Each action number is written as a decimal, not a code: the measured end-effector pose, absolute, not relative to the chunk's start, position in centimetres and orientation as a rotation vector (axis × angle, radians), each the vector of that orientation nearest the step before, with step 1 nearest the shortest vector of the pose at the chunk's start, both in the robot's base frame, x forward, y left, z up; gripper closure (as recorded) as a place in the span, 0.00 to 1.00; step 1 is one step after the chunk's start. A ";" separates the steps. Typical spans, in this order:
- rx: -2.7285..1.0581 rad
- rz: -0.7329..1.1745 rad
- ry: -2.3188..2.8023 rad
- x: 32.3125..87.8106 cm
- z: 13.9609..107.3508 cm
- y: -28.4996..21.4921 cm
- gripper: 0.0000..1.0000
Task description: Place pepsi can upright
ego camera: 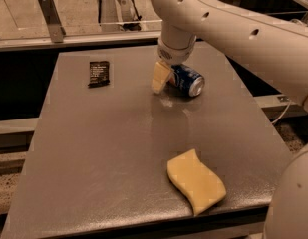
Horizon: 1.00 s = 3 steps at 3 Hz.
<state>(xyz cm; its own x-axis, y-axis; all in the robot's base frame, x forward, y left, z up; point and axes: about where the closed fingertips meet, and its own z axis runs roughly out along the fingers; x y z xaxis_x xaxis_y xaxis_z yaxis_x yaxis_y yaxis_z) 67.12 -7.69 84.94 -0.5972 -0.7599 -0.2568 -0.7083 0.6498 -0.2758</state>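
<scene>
Right now the pepsi can lies on its side towards the far edge of the grey table, a little right of the middle. Its long axis runs across the surface from far-left to near-right, and the silver end at the near-right faces roughly the camera. The gripper is down at table level at the can's far-left end, just beside it and perhaps touching. The white arm drops onto it from above, with the wrist almost directly over the can. How wide the gripper stands I cannot tell, since the wrist and the can cover most of it, so it is unclear whether it has hold of anything.

The coming move turns on that lie: the can sits to the camera's right of the gripper with its length pointing away from it. My judgement is that the can must be gripped across its body, not end to end, then turned until a silver end faces the table.

A black packet lies well apart at the far left, and a yellow sponge lies well apart at the near right
</scene>
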 end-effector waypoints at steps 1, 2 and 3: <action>-1.159 -0.214 2.517 67.4 85.4 -8.0 0.41; -1.157 -0.207 2.497 67.1 86.4 -8.4 0.65; -1.170 -0.143 2.451 66.6 87.9 -8.4 0.87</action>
<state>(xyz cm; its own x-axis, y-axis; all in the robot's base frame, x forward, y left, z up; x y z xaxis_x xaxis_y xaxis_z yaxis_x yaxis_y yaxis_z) 66.65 -8.45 87.90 -0.5584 -0.7630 -0.3257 -0.7199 0.6408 -0.2668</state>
